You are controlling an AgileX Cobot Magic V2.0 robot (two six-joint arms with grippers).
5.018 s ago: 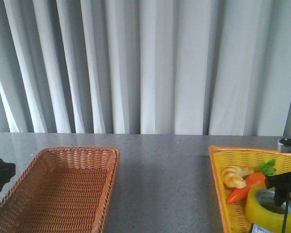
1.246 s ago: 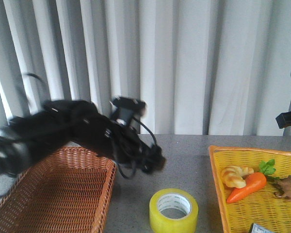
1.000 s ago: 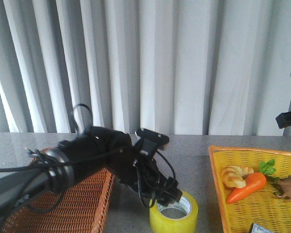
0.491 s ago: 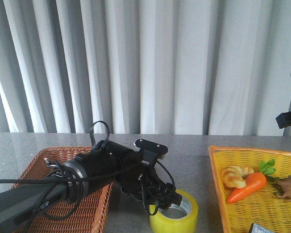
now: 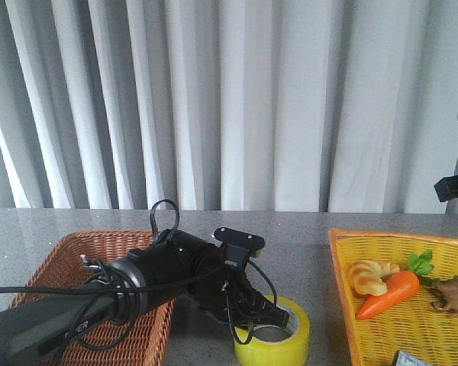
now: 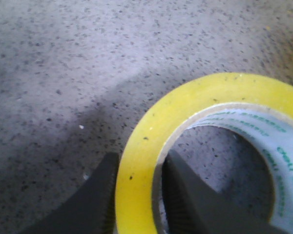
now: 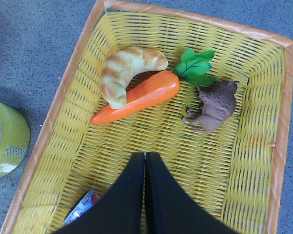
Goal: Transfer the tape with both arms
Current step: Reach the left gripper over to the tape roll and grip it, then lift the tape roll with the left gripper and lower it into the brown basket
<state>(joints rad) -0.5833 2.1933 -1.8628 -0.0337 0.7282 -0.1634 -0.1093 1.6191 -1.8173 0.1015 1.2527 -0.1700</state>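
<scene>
Gripping: the left gripper (image 6: 136, 204) straddles the wall of the tape (image 6: 205, 146), one finger outside the yellow band, the other inside the core. The fingers sit right against the wall; they already press it.
Tape place: flat on the grey table (image 5: 305, 244), hole up, between the brown basket (image 5: 99, 305) and the yellow basket (image 5: 412, 305), apart from both.
Right gripper: the right gripper (image 7: 144, 161) hangs above the yellow basket, fingers together, nothing in them.
Yellow basket holds: carrot (image 7: 136, 100), croissant (image 7: 124, 70), a small brown animal figure (image 7: 215, 105), and a partly hidden packet at the near edge.
Weight: likely light to middling; a full roll, well within one arm.
Stiffness: the core looks rigid, so the wall should take a firm pinch without folding.
Surface: the outer band looks glossy and may slip; the printed core should offer better friction.
Hold point: across the wall, as here, deep enough that the roll cannot swing.
Risk: a roll pinched at one side may tilt when lifted.
</scene>
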